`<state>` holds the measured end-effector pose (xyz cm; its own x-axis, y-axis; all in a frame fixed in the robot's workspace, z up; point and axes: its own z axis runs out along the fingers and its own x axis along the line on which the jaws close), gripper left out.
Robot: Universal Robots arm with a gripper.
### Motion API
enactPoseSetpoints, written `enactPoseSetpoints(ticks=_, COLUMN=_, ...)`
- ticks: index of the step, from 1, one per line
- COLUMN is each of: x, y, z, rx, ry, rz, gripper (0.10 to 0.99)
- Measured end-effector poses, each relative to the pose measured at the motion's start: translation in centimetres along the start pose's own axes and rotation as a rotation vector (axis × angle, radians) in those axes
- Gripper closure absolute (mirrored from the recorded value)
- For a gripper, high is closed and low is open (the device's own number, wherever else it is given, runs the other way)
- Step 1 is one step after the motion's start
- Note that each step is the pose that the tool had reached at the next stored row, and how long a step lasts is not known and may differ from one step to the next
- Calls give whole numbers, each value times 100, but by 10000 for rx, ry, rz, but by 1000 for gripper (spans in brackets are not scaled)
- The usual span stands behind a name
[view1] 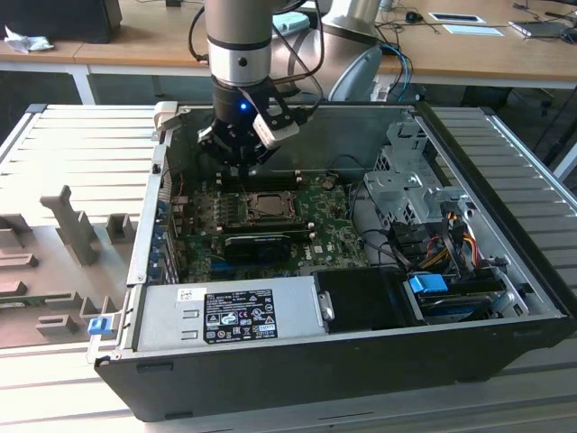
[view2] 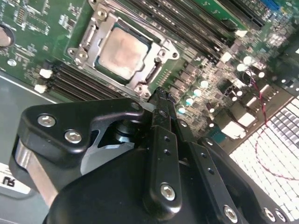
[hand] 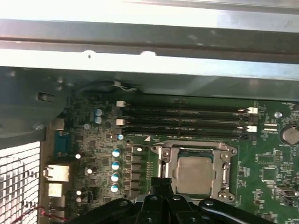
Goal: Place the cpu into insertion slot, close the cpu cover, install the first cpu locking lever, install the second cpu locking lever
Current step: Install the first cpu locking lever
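Chip [view2: 122, 52] lies under its cover [view2: 96, 33]; hand [view1: 242, 158], at its exterior-view eleven o'clock, shut on nothing, may gouge board [view2: 28, 28] if lowered crooked.

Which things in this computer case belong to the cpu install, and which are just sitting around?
Job: cpu, lying in the insertion slot; cpu cover framing it; gripper close by.
Just there: memory slots, black card, power supply, drive cables.
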<state>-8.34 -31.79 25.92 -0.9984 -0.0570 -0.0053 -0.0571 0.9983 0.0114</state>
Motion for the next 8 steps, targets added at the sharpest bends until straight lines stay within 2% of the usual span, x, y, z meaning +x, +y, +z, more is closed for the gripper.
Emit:
enactPoseSetpoints(ticks=6, x=171, y=14, z=0, rx=-4, ry=-2, rz=-1, gripper=980)
enactPoseSetpoints(ticks=8, x=189, y=49, z=0, rx=-2, ry=0, rz=-1, gripper=980)
